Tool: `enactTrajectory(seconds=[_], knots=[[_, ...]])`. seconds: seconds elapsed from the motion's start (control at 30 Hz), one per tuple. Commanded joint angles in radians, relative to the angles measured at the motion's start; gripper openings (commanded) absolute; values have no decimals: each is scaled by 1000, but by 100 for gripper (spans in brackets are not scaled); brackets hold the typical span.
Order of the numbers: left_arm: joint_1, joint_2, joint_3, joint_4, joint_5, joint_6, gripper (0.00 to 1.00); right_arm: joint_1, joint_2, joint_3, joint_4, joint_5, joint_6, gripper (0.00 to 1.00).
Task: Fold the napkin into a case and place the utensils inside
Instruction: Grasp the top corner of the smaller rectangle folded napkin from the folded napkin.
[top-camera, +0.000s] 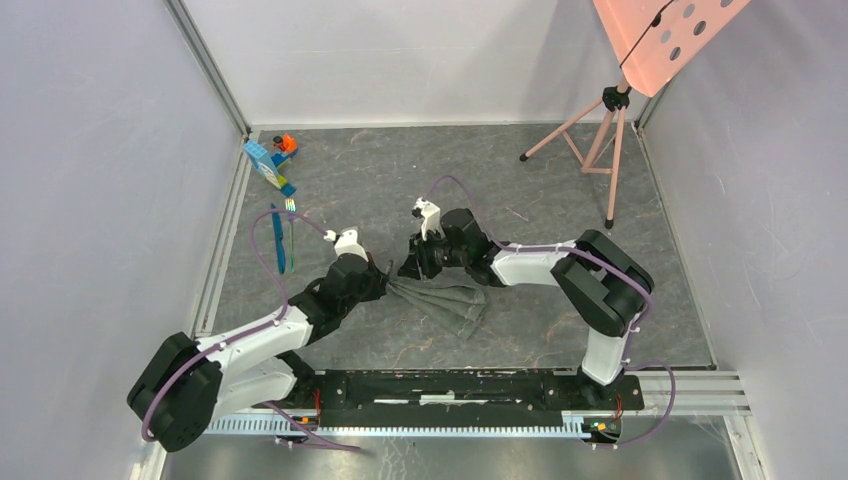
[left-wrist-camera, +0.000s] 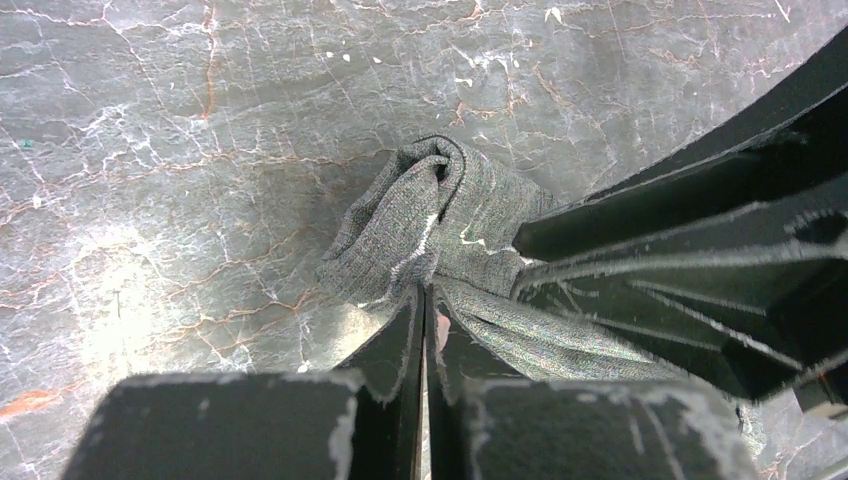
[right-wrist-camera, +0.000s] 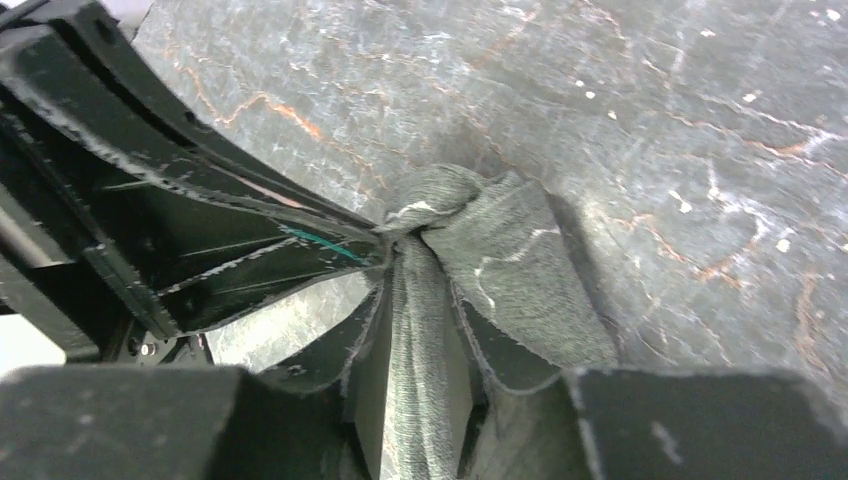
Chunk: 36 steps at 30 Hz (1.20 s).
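So the napkin (top-camera: 452, 300) isn't looking like a case yet. It's sitting scrunched on the surface (top-camera: 560, 200) just beyond the middle of the rail (top-camera: 470, 385), and both arms are working the same bunched end. The left fingers (left-wrist-camera: 385, 350) are pressed together, pinching a fold of the cloth. The right fingers (right-wrist-camera: 490, 345) are standing partly apart with a thick roll of cloth lying beyond them, so I'm not reading that as a grip yet. If I were doing this step, I'd be closing the right fingers on the cloth too, then drawing the two grips away from each other, low over the surface, until the cloth is lying flat with the pale stitching showing along the edges, and only then folding it over. Folding from a wad like this is probably going to give a lumpy tube. The knife (top-camera: 277, 240) and fork (top-camera: 291, 225) are lying well beyond the rail's left end, with the blocks (top-camera: 270, 160) farther back. As for brands or writing, I'm not seeing anything readable anywhere.
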<state>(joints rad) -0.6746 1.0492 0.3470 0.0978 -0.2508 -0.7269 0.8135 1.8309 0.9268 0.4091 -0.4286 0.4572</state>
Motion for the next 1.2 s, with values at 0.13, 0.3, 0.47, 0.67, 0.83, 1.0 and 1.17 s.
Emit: enactTrajectory(seconds=[0.13,0.3,0.47,0.67,0.83,1.0,1.17], knots=[[1,43,32,6,35,13,5,10,69,7,40,13,2,20],[1,141,71,23,83,5,5,77,164,35,85,20,50,17],[1,186,100,-12,88,3,7,56,78,-25,67,43,20,19],[2,142,94,-38,107,19,25,39,-127,-57,-161,98,-196,39],[12,108,143,-185,127,0,49,39,-270,-102,-283,190,-355,58],[50,44,162,-378,139,-87,55,41,-298,-100,-360,219,-481,57],[82,11,108,-393,281,-219,58,45,-308,-103,-388,216,-561,48]])
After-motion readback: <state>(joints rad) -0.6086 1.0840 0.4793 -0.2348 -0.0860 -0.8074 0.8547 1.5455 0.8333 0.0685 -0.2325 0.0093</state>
